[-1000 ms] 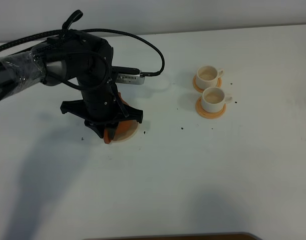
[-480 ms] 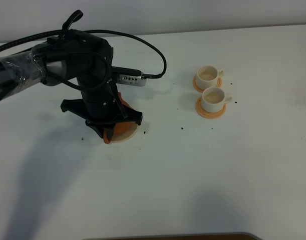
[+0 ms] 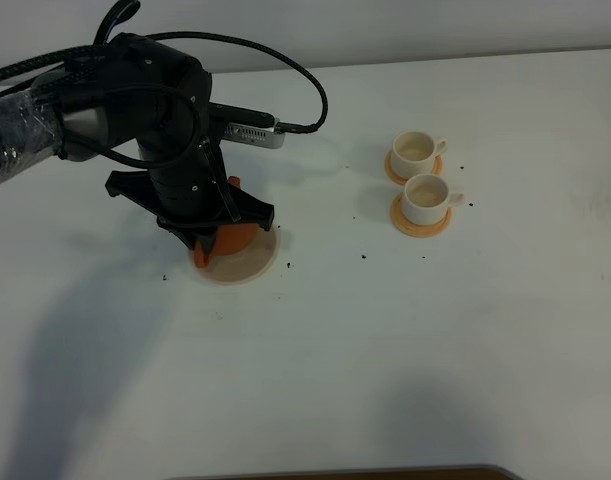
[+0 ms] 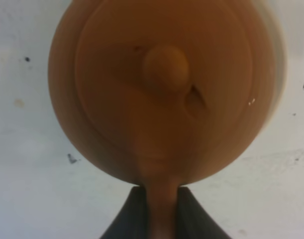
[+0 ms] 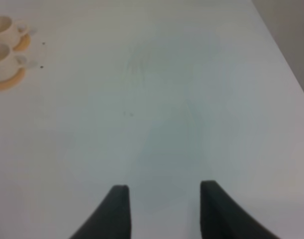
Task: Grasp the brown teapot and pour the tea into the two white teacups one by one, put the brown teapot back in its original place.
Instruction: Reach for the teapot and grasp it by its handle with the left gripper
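The brown teapot [image 4: 161, 89] fills the left wrist view from above, knobbed lid up. My left gripper [image 4: 160, 194] is shut on its loop handle, a dark finger on each side. In the high view the left gripper [image 3: 207, 243] covers most of the teapot [image 3: 231, 238], which is over the pale beige disc [image 3: 251, 264]. I cannot tell whether the pot touches the disc. The two white teacups [image 3: 417, 148] [image 3: 426, 198] stand on orange-tan coasters at the right. My right gripper [image 5: 164, 194] is open and empty over bare table.
A silver box with a black cable [image 3: 247, 133] is fixed to the left arm. Small dark specks [image 3: 364, 256] dot the white table. The cups [image 5: 3, 47] show at the edge of the right wrist view. The table edge [image 5: 283, 55] runs along one side there.
My left arm has moved up with the teapot in its grip. More of the beige disc now shows. The cups and right gripper have not moved.
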`<state>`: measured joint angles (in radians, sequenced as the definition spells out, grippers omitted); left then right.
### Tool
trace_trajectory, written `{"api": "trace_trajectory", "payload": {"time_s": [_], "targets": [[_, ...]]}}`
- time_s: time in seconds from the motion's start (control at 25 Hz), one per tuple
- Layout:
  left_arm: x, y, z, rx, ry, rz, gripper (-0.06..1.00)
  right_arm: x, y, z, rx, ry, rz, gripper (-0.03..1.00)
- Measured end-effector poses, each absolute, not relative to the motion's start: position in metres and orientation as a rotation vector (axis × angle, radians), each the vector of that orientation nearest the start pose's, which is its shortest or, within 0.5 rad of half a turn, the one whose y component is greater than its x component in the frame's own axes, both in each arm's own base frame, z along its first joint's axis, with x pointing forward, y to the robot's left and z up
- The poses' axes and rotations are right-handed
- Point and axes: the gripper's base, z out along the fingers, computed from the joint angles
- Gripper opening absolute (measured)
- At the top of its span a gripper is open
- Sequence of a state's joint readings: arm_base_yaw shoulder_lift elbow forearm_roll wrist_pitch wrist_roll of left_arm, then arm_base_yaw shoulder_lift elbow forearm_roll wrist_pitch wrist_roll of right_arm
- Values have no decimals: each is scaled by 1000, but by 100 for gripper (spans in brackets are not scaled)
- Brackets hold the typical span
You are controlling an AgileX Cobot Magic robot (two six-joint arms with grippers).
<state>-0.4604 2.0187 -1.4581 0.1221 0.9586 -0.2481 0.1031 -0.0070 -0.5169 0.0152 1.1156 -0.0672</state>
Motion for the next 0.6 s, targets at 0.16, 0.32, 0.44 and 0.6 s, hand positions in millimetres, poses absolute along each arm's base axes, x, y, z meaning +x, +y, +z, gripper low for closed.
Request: {"api": "trace_trajectory", "payload": {"time_s": [0.16,0.32,0.44,0.6], "targets": [[366,-171,177,440,2930,81,14,-10,0,277,-178,2068,40,36],[370,-172,177,526,2878,79,14,-10,0,277,-178,2068,40,36],[373,-174,180,628,2824,76,14,-10,0,277,-178,2068,40,36],[383,-179,192,832,2683,78,14,-10,0,277,-178,2068,40,36]]}}
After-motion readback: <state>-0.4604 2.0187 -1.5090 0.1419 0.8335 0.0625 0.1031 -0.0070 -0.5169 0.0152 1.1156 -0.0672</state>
